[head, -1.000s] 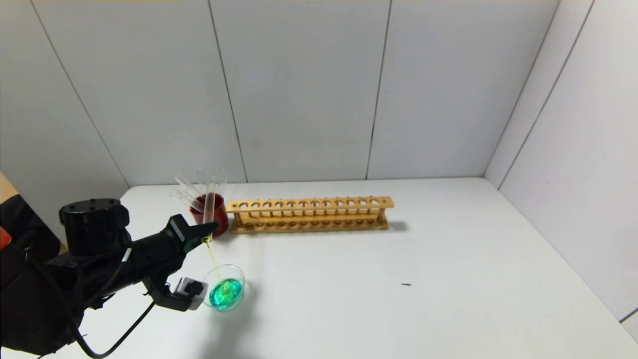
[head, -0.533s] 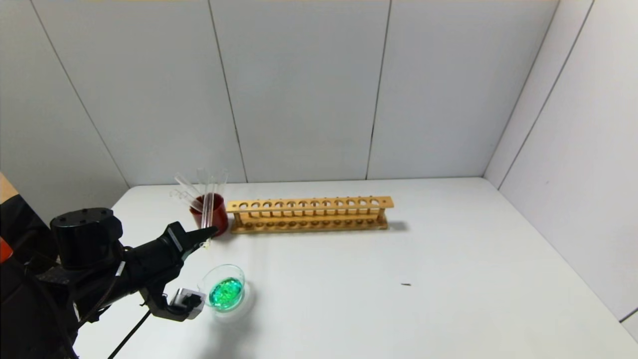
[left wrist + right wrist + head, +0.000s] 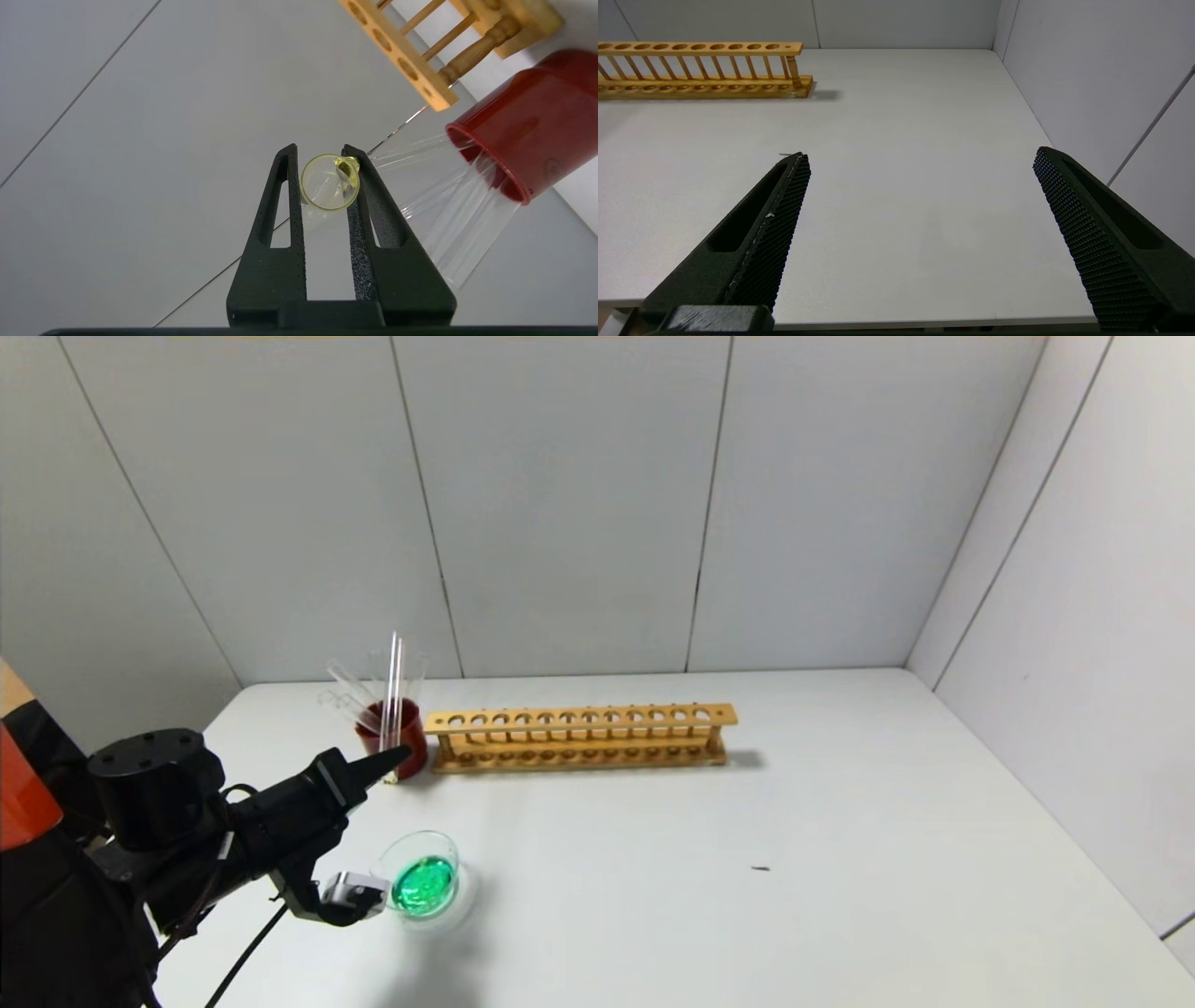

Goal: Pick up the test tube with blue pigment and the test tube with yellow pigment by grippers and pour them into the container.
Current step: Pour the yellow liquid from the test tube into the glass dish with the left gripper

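Still tilted, the test tube with yellow pigment [image 3: 394,695] is held in the left hand [image 3: 397,758], where a second ago a thin yellow thread ran from its mouth into the container [image 3: 422,882]. In the head view that stream has stopped, and the hand is still beside the dish, near the dark red cup [image 3: 405,739], which carries several plain clear tubes. The container sits on the worktop [image 3: 747,859] just beside the arm's small grey box, filled with bright green liquid, which I take to mean blue and yellow are both already in it. The wooden rack [image 3: 579,737] stands empty behind.

From the left wrist view, the left hand [image 3: 327,182] is pinched narrow around the tube [image 3: 329,182], seen mouth-on as a yellow-tinted ring with only a smear of colour inside; it looks drained. The red cup [image 3: 528,121] lies close by with its clear tubes fanning out.

From the right wrist view, the right hand [image 3: 920,168] hangs wide and holding nothing above bare worktop, parked.

Pouring seems complete; what likely remains is dropping the spent tube among the others in the cup.
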You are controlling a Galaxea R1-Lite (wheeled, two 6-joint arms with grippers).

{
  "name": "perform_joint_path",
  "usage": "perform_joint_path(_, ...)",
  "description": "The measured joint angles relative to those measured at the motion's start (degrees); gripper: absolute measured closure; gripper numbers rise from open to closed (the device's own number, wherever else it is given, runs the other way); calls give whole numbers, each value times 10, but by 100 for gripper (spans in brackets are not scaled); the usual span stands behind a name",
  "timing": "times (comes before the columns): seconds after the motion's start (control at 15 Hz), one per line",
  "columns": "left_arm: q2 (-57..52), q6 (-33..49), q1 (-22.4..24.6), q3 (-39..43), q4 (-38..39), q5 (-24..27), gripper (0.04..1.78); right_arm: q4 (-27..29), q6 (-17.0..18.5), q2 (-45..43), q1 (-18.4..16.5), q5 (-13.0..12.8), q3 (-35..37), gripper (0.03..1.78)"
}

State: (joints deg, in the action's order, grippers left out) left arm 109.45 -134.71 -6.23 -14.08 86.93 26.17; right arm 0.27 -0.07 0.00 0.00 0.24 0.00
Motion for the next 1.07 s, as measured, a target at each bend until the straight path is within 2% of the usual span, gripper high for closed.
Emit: perform_joint_path(1.07,-1,-47,0,2,2,-4,151,0,0,0,0,0,0,6)
